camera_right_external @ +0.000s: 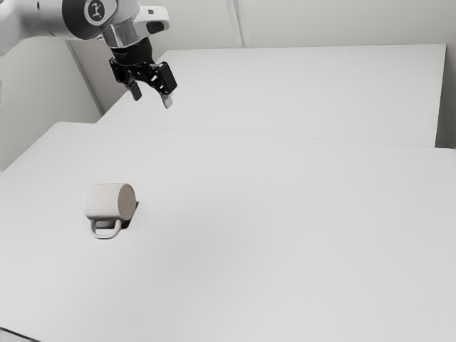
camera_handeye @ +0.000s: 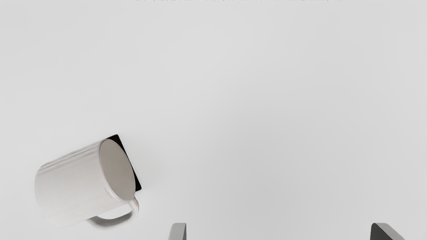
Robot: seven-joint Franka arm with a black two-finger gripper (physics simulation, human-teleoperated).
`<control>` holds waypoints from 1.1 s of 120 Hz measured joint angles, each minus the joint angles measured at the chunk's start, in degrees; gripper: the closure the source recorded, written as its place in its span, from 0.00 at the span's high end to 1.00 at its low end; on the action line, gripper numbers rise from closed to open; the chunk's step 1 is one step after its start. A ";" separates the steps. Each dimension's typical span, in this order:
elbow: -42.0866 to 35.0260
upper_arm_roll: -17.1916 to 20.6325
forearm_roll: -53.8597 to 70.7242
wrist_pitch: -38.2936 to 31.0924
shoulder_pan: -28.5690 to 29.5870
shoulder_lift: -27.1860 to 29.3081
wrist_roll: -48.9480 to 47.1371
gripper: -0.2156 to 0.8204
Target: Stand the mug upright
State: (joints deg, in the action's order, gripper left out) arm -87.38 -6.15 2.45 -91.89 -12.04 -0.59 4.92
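Student: Where does the mug (camera_right_external: 107, 201) lie?

Instructor: On the white table (camera_right_external: 285, 235), toward the exterior view's left. The body rests on its side, with its darker oval end turned toward the exterior view's right.

Student: And the handle (camera_right_external: 117, 228)?

Instructor: It projects from the side of the body nearer the exterior camera. In the wrist view, it curves out on the side nearer the gripper's fingers (camera_handeye: 178, 232).

Student: What is the dark shape at the oval end?

Instructor: A flat black piece (camera_handeye: 138, 186), partly hidden by the mug. Two of its corners are exposed; its full outline cannot be determined.

Student: Describe the black two-finger gripper (camera_right_external: 152, 98).

Instructor: It is raised above the tabletop, well apart from the mug. The wrist view displays its fingers spread wide, with bare tabletop between them; the mug lies outside that span, beyond one finger.

Student: And the background?

Instructor: A second white surface (camera_right_external: 299, 92) lies beyond the table's far edge, in front of a pale wall (camera_right_external: 342, 21).
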 joint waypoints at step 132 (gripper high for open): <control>-15.96 -13.06 -9.10 -3.74 2.23 5.16 1.39 0.79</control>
State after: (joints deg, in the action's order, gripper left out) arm -103.33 -19.21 -6.65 -95.63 -9.81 4.57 6.31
